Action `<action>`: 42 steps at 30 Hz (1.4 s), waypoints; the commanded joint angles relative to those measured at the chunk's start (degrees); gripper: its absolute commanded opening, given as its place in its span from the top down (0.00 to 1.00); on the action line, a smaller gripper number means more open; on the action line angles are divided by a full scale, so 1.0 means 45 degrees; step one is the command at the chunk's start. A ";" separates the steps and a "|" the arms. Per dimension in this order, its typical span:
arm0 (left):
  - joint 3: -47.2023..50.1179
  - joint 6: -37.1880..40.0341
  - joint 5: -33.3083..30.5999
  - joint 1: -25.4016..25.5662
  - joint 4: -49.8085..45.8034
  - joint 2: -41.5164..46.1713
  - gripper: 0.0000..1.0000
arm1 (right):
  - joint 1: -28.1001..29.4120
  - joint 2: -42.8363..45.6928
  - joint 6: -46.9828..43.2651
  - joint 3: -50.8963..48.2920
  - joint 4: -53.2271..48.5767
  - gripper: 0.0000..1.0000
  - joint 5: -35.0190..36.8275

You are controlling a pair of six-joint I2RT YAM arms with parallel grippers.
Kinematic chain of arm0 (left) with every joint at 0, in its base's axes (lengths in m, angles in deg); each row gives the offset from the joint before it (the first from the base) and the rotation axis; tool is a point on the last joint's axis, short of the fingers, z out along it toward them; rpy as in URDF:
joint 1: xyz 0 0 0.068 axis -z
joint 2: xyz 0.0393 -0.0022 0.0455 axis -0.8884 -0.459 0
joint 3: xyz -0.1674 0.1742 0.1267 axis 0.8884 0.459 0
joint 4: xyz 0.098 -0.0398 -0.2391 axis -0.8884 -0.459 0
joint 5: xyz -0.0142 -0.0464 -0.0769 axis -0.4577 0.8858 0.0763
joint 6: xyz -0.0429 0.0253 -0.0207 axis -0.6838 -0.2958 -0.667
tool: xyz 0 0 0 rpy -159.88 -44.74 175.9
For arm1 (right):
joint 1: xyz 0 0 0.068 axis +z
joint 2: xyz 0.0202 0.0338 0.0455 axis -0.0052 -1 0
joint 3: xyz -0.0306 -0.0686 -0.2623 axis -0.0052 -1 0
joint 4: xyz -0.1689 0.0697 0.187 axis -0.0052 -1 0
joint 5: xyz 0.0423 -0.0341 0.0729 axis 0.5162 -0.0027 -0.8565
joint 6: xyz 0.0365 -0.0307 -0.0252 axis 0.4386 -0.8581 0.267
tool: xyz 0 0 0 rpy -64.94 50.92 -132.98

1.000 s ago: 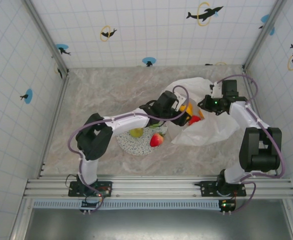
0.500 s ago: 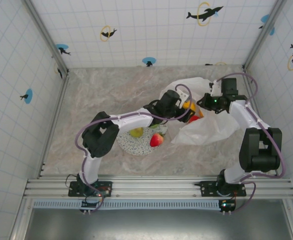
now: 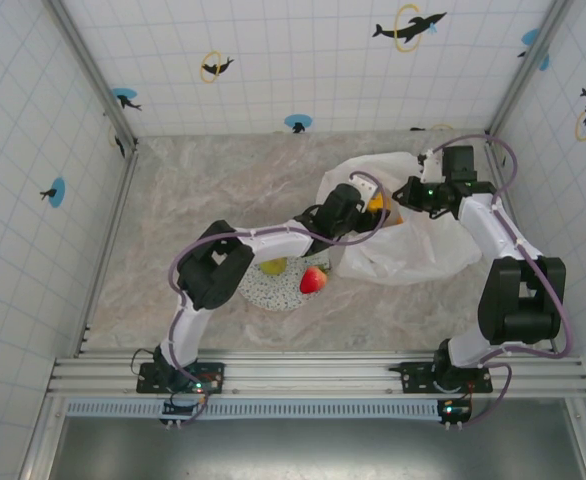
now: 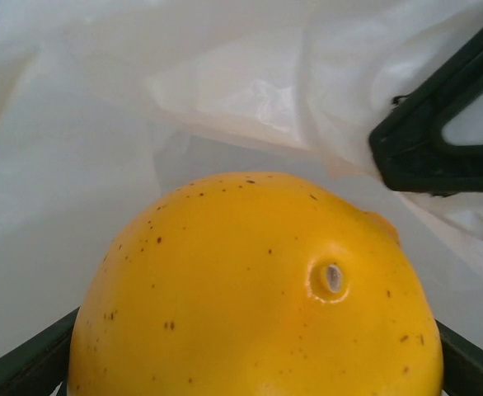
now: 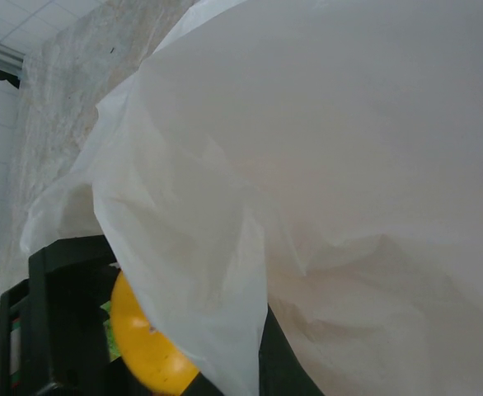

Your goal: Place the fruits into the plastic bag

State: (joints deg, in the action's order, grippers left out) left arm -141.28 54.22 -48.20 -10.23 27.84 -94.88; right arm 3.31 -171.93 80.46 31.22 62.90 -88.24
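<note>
Two robot arms are working at a white plastic bag that is lying toward the far right corner of the marbled worktop. Over the last second the left arm has been stretching further toward that corner. Its left claw is now sitting inside the bag's mouth, gripping an orange-yellow fruit with white plastic all around it. The right claw is pinching the bag's rim and has been lifting it toward the far edge. A red fruit that was showing inside the bag is now covered by plastic. The held fruit looks ready to be let go. A red-and-yellow fruit and a green fruit are still waiting on the speckled plate near the worktop's middle.
</note>
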 commanded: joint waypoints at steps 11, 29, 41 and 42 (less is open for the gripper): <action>-0.1259 0.0360 -0.0142 -0.0131 0.1836 -0.1781 0.38 | 0.0074 -0.0482 -0.1477 0.1249 -0.1616 1.00 0.0416; -0.4619 -0.0501 0.0392 -0.0144 0.1368 -0.4679 0.23 | -0.0022 -0.0448 -0.1769 0.1048 -0.1728 1.00 0.0280; -0.2600 -0.0306 0.0627 -0.0136 0.1535 -0.2635 0.04 | -0.0477 -0.0136 -0.1672 0.0500 -0.1436 1.00 0.0181; -0.2353 -0.0333 0.0609 -0.0131 0.1608 -0.2599 0.04 | -0.0508 -0.0117 -0.1658 0.0445 -0.1409 1.00 0.0183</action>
State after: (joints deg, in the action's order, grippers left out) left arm -153.71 52.95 -46.34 -10.32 34.13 -111.22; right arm 1.34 -173.61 73.10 34.39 56.23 -86.84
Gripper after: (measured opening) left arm 0.960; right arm 0.041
